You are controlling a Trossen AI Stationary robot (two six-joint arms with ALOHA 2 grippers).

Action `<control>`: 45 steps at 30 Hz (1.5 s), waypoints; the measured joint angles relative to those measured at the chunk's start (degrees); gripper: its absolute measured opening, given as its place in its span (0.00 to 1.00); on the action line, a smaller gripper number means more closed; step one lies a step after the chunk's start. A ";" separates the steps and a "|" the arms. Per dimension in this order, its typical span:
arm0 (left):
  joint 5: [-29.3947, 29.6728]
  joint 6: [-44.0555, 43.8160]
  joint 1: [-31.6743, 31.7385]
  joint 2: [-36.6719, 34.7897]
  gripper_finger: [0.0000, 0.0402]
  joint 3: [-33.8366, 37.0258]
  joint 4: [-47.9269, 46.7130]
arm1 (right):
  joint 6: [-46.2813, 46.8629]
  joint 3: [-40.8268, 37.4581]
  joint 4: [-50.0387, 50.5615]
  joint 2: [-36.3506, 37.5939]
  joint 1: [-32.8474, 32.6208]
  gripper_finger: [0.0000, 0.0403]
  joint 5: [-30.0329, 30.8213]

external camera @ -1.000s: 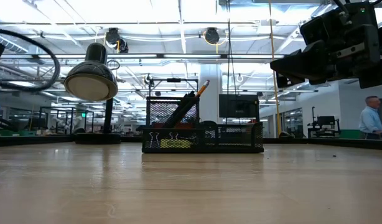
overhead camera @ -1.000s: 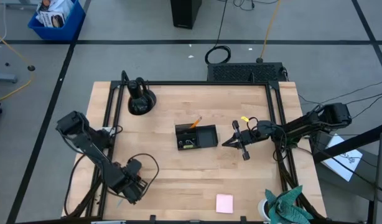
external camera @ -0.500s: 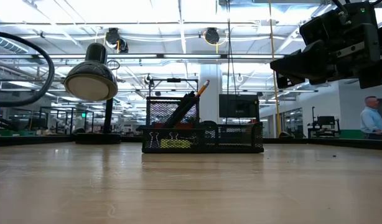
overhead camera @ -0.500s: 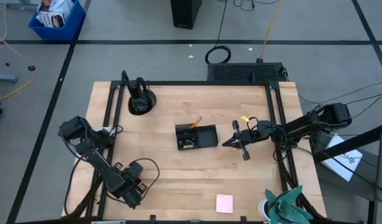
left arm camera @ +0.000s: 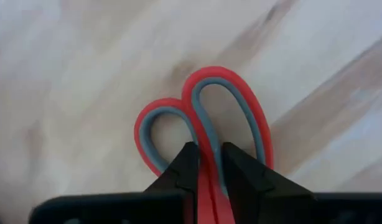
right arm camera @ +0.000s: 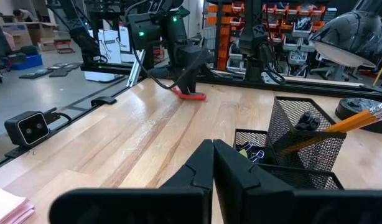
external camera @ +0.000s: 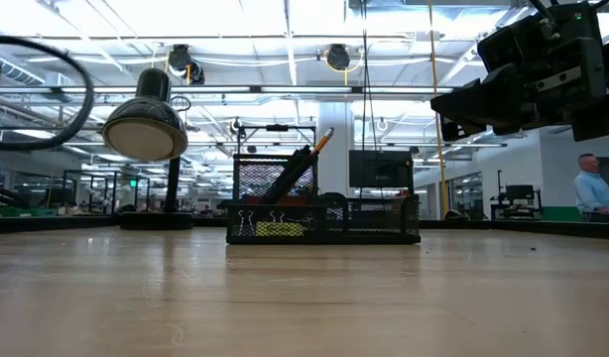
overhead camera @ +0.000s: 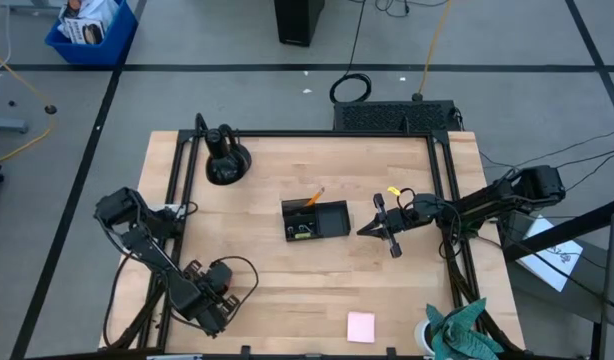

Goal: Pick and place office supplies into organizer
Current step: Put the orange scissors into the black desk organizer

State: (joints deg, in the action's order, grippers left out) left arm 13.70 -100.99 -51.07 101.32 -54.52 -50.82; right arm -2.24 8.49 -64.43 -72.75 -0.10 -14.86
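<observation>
**Two arms down, left one clamped on the scissors**

Left gripper (left arm camera: pixel 203 171) sat low at the near-left corner of the worktop (overhead camera: pixel 287 270), jaws narrowed onto the red-handled scissors (left arm camera: pixel 206 134) just behind the handle loops. Scissors lay flat on the wood, loops pointing away from the wrist. Right wrist view caught the same spot from across the worktop: left arm tip down on a red shape (right arm camera: pixel 191 95).

Right gripper (overhead camera: pixel 372 229) hovered just to the right of the organizer (overhead camera: pixel 332 220), apart from it, jaws fully closed and holding nothing.

Organizer was a black mesh tray near the worktop centre, with a taller mesh cup at its back-left corner. One orange pencil (overhead camera: pixel 314 197) leaned out of that cup, eraser end up. Low view showed binder clips (external camera: pixel 257 220) and a yellow-green piece (external camera: pixel 282 229) in the front-left compartment.

Pink notepad (overhead camera: pixel 361 326) lay on its own near the front edge, well apart from the organizer. Teal-green potted plant stood at the front-right corner. Black desk lamp (overhead camera: pixel 225 160) stood at the back left.
</observation>
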 joint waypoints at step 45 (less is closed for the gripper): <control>-10.49 119.72 47.35 -19.67 0.02 -1.79 77.20 | -3.19 0.00 -0.47 0.00 0.00 0.01 0.07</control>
State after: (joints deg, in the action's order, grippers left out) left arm 3.21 18.72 -3.72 81.65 -56.31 26.38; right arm -5.43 8.49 -64.90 -72.75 -0.10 -14.79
